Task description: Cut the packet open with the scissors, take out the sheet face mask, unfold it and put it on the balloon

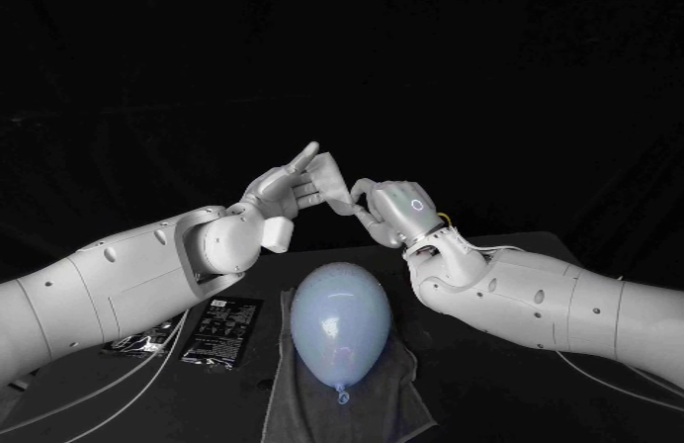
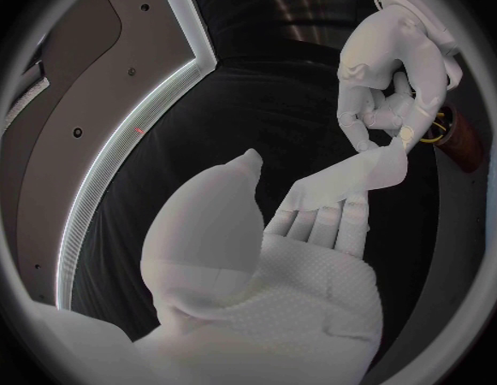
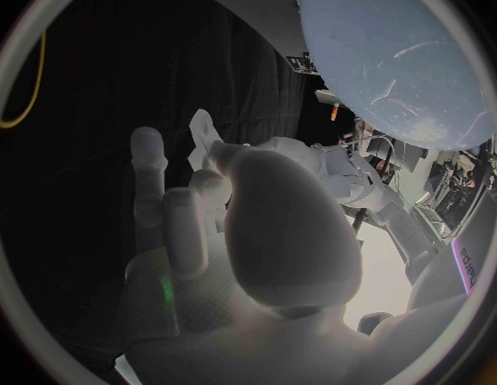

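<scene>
left hand (image 1: 286, 198): raised, facing right hand (image 1: 397, 206).
sheet face mask (image 1: 331, 178): pale strip between them, pinched by right hand, lying over left hand's open fingers.
balloon (image 1: 342, 324): lying on grey cloth (image 1: 302, 413).
packet (image 1: 222, 330): beside cloth.

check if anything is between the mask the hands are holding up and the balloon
Nothing visible does. The sheet mask is stretched between the left hand and right hand, held up beyond the balloon, with open space between them. The packet lies off to the balloon's side.
</scene>
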`<action>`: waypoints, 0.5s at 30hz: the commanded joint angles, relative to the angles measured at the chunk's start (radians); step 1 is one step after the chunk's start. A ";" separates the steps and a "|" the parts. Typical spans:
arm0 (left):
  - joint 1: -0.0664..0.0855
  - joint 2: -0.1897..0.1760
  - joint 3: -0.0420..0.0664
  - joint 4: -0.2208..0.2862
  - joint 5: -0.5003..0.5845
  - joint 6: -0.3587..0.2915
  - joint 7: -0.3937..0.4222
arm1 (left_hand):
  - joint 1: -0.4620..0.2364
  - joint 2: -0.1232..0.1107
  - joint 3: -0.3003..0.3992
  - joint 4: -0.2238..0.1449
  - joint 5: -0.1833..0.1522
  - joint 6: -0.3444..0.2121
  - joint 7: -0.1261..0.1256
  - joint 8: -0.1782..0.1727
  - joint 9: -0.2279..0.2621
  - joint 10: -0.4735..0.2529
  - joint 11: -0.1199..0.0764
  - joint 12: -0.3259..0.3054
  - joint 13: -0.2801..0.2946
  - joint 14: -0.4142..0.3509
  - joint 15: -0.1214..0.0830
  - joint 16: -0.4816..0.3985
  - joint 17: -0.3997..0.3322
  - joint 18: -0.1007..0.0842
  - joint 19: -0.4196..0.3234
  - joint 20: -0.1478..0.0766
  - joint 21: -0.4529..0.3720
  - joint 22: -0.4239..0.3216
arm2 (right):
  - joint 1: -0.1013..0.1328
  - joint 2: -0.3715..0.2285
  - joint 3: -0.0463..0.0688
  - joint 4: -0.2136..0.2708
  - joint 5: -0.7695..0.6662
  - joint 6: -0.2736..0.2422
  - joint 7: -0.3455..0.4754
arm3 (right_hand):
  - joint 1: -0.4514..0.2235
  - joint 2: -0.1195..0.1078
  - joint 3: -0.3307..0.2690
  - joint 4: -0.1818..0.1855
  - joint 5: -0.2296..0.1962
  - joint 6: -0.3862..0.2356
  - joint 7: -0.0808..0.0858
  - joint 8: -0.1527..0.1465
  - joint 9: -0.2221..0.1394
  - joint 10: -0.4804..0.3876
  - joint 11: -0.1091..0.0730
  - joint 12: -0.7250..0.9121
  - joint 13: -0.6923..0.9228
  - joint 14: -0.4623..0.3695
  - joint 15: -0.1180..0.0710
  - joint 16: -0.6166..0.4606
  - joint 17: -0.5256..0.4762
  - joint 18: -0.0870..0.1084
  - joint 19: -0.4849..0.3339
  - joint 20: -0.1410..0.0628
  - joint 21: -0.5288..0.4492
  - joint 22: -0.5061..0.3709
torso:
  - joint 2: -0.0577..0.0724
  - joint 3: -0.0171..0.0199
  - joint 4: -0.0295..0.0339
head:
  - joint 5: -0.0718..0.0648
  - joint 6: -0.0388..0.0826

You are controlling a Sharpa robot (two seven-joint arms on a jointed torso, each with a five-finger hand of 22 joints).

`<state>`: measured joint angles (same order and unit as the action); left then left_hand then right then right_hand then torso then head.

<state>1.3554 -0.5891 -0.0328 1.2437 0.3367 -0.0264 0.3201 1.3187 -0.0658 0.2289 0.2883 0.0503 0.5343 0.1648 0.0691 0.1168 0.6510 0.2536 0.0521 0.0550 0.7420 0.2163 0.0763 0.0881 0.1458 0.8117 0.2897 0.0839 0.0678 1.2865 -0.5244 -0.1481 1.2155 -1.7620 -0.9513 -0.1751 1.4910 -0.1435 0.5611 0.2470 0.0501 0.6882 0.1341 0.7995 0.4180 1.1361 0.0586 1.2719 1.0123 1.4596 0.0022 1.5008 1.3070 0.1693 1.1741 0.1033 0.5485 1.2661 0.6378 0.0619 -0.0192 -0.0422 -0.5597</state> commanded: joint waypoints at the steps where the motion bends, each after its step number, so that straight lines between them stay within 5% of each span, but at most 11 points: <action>1: 0.001 0.001 0.001 0.001 0.005 0.017 0.011 | 0.009 0.000 -0.006 -0.001 -0.003 0.007 0.132 0.005 0.001 0.007 0.000 0.005 0.001 0.008 0.001 0.004 0.001 0.010 0.005 0.000 0.006 0.001 | 0.001 -0.004 0.001 0.007 0.004 -0.093 0.031 | -0.006 -0.002 0.019 -0.006 -0.001 0.013 0.000 0.009 -0.002 0.014 -0.002 0.007 0.005 0.005 -0.007 0.005 0.007 -0.001 0.008 -0.002 0.011 0.008 | 0.000 -0.0001 0.0000 | 0.000 0.001; 12: 0.001 -0.001 0.001 -0.006 -0.006 0.002 0.013 | 0.011 0.000 -0.009 -0.001 -0.003 0.011 0.131 0.006 0.002 0.011 0.000 0.005 0.001 0.011 0.001 0.004 0.002 0.009 -0.008 0.001 0.003 -0.001 | 0.004 -0.025 0.004 0.043 0.015 -0.099 0.049 | -0.059 0.018 0.143 -0.025 -0.001 0.033 -0.026 0.082 0.003 0.101 -0.025 0.039 0.060 0.034 -0.027 0.015 0.050 -0.012 0.054 -0.025 0.093 0.046 | -0.001 0.0001 0.0005 | 0.000 0.004; 15: 0.001 -0.002 0.001 -0.009 -0.039 -0.005 0.019 | 0.005 0.004 -0.028 0.002 -0.003 0.026 0.132 0.011 0.006 0.032 -0.001 0.006 0.002 0.023 0.002 0.005 0.004 -0.007 -0.083 0.002 -0.021 -0.009 | 0.013 -0.035 0.007 0.059 0.020 -0.098 0.045 | -0.084 0.007 0.197 -0.039 -0.001 0.049 -0.033 0.104 -0.001 0.132 -0.033 0.049 0.081 0.047 -0.034 0.020 0.073 -0.018 0.073 -0.034 0.127 0.062 | -0.002 -0.0003 0.0004 | -0.001 0.006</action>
<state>1.3553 -0.5913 -0.0330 1.2357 0.3296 -0.0288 0.3199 1.3187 -0.0658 0.2035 0.2910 0.0503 0.5560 0.1678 0.0749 0.1214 0.6788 0.2526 0.0521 0.0559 0.7613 0.2181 0.0762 0.0912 0.1459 0.7385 0.2923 0.0674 0.0599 1.2949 -0.5570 -0.1432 1.2671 -1.7457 -0.9517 -0.1418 1.4161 -0.1410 0.7484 0.2102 0.0436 0.7291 0.1026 0.8954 0.4162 1.2643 0.0259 1.3185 1.0909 1.4668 -0.0257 1.5164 1.3103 0.1616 1.2430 0.0694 0.6714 1.3081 0.6372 0.0619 -0.0190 -0.0415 -0.5547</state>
